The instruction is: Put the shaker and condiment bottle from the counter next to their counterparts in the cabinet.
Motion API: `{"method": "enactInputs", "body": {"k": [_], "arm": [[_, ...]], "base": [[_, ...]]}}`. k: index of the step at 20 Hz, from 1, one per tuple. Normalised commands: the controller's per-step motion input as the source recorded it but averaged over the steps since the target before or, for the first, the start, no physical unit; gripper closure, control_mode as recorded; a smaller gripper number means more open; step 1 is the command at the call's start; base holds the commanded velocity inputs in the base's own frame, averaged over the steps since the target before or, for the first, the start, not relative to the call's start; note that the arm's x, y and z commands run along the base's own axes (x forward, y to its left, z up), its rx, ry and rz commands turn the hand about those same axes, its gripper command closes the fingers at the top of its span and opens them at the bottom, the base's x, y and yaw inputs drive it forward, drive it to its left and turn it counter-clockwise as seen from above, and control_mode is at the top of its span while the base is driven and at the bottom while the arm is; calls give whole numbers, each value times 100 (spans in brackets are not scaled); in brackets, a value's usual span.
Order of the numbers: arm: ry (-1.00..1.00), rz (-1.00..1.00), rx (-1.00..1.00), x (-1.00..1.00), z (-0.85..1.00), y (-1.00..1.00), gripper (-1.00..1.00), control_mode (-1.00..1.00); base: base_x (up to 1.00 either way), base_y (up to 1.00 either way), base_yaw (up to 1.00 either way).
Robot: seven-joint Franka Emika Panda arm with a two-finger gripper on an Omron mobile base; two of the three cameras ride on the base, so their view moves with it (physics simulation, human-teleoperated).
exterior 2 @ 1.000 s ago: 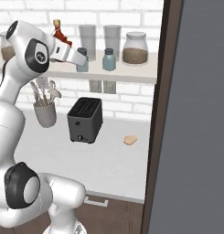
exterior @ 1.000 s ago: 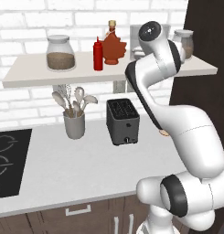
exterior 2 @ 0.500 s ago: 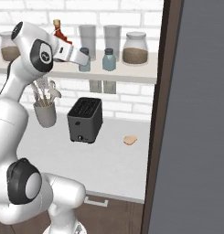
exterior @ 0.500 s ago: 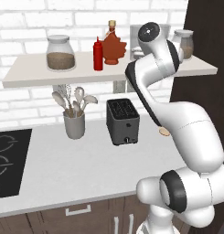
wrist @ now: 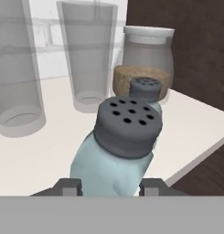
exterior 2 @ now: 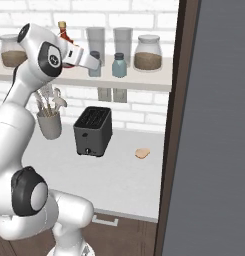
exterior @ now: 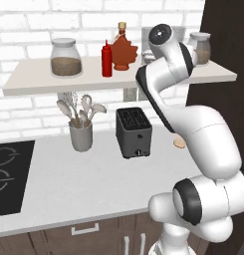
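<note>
- The long pale off-white shelf board (exterior: 24, 85) carries, at its left end, a round glass jar with brown grains (exterior: 66, 58).
- Next comes the small all-red squeeze bottle with a pointed nozzle (exterior: 107, 59). It stands just beside the flat orange-red maple-leaf syrup bottle with a tan cap (exterior: 124, 52). I think that half of the job is done.
- Two tall clear drinking glasses (wrist: 90, 55) stand at the back of the shelf.
- The claw (wrist: 111, 187) is partly closed, with a finger on each side of the small pale blue-grey shaker with a grey holed cap (wrist: 118, 151). The shaker leans a bit, and I cannot tell if its bottom touches the shelf.
- Its twin, another small blue-grey shaker (wrist: 146, 91), stands just behind it, in front of a second glass jar of grains (wrist: 147, 55).
- What is left, I think: stand the shaker up straight, let go and pull back.
- The shelf's front edge is near on the right of the hand view. The glasses and twin are close, so there is little room.
- The white worktop (exterior: 68, 174) below holds a black toaster (exterior: 134, 132).
</note>
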Motion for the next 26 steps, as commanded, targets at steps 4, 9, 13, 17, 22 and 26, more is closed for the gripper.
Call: {"method": "enactInputs", "body": {"k": [4, 9, 13, 17, 22, 26], "arm": [[0, 0, 0, 18, -1, -2, 100, -100], [0, 0, 0, 14, -6, -5, 100, -100], [0, 0, 0, 6, -16, -9, 100, -100], [0, 0, 0, 11, -14, -7, 100, -100], [0, 0, 0, 15, -7, -3, 100, -100], [0, 0, 0, 9, -6, -1, 100, -100]], "base": [[0, 0, 0], [0, 0, 0], [0, 0, 0], [0, 0, 0], [0, 0, 0], [0, 0, 0]]}}
